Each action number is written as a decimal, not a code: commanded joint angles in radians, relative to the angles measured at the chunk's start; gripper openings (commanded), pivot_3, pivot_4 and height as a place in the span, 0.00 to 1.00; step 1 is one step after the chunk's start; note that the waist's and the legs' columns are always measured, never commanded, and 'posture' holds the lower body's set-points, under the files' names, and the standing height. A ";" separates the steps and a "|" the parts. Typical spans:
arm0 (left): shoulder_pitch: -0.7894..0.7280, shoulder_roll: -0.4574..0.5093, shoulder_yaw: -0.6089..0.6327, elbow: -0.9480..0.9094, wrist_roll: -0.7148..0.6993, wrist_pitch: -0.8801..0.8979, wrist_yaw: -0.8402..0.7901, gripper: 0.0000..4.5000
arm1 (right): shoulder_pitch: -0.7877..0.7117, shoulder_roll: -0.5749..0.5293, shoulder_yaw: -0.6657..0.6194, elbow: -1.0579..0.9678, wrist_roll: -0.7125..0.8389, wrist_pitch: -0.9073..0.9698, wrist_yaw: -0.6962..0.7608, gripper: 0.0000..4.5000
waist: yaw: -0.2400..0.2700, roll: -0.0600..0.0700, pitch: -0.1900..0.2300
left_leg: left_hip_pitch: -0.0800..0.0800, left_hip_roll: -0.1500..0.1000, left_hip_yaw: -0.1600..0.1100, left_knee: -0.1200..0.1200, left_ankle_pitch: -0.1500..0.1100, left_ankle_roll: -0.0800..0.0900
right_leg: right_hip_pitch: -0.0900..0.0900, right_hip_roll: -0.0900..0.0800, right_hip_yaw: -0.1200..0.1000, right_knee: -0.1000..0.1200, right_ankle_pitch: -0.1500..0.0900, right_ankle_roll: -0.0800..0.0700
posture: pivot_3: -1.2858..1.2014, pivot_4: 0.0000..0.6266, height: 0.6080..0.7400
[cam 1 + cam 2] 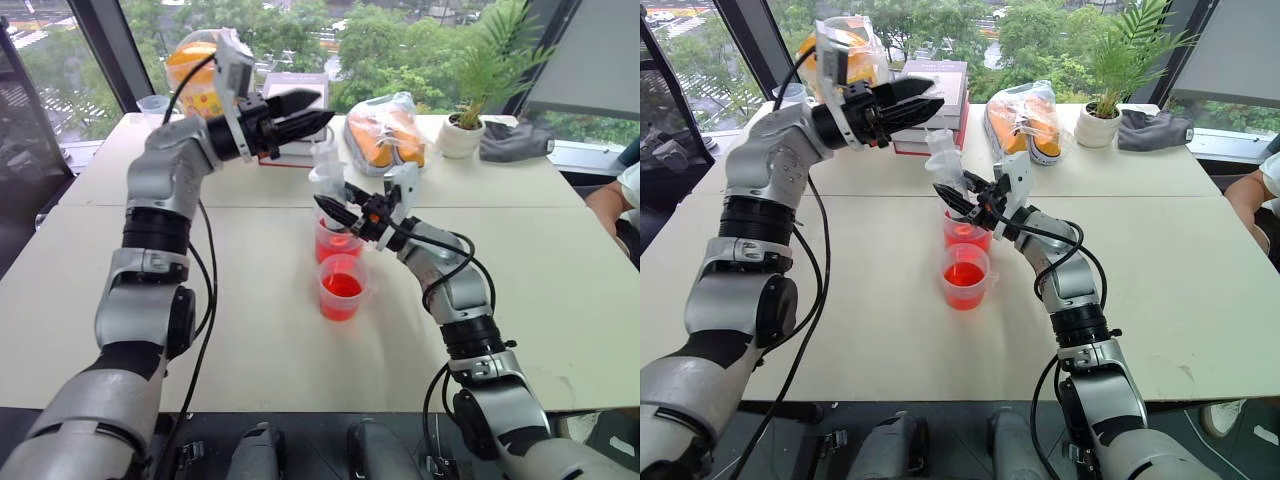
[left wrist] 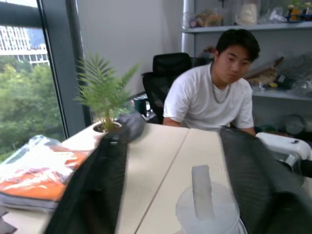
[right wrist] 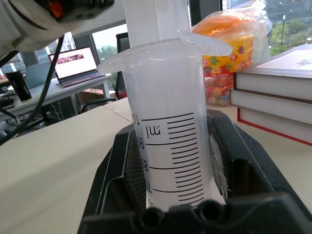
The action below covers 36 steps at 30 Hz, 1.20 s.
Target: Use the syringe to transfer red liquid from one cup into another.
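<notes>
The right end effector was clamped on the syringe, gripping the barrel w/ both black fingers pressed against its sides; in the right wrist view the printed ml marks sat between the pads. The syringe stood roughly upright, plunger end up, directly over the taller cup of red liquid. Its tip was hidden behind the end effector, so I couldn't tell whether it reached the liquid.

The shorter cup, also w/ red liquid, stood just beside the taller one on the near side, touching or nearly so, both about mid-counter.

The left end effector hung above and to the left of the syringe top, fingers spread apart, holding nothing, pointing across toward the right. In the left wrist view the plunger head showed low between the two fingers, not gripped.

At the far edge: a stack of books, an orange pkg in a clear bag, a potted plant, a small clear cup. A person in a white shirt sat at the counter's right side.
</notes>
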 commanded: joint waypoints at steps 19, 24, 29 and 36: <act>0.330 0.137 0.108 -0.521 -0.179 0.275 0.163 0.95 | 0.000 -0.171 -0.204 -0.519 0.526 0.529 -0.038 0.31 | 0.006 0.000 0.000 | 0.000 0.000 -0.001 0.000 0.000 0.000 | 0.001 -0.001 -0.001 0.000 0.000 0.000 | 0.52 0.24 1.00; 0.316 0.094 0.126 -0.589 -0.295 0.374 0.211 0.95 | 0.132 -0.159 -0.146 -0.579 0.482 0.505 -0.051 0.31 | 0.004 0.000 0.000 | 0.001 0.000 -0.001 0.001 0.000 0.000 | 0.001 -0.001 0.000 0.000 0.000 0.000 | 0.52 0.24 1.00; 0.330 0.088 0.104 -0.691 -0.382 0.463 0.222 0.95 | 0.240 -0.145 -0.076 -0.561 0.379 0.407 -0.039 0.31 | 0.002 0.000 0.000 | 0.000 0.000 -0.001 0.001 0.000 0.000 | 0.001 -0.001 0.000 -0.001 0.000 0.000 | 0.52 0.24 1.00; 0.276 0.081 0.072 -0.656 -0.402 0.484 0.203 0.95 | 0.282 -0.126 -0.037 -0.551 0.314 0.338 -0.047 0.31 | 0.003 0.000 0.000 | 0.001 0.000 -0.001 0.002 0.000 0.000 | 0.002 0.001 0.000 0.000 0.000 0.000 | 0.52 0.24 1.00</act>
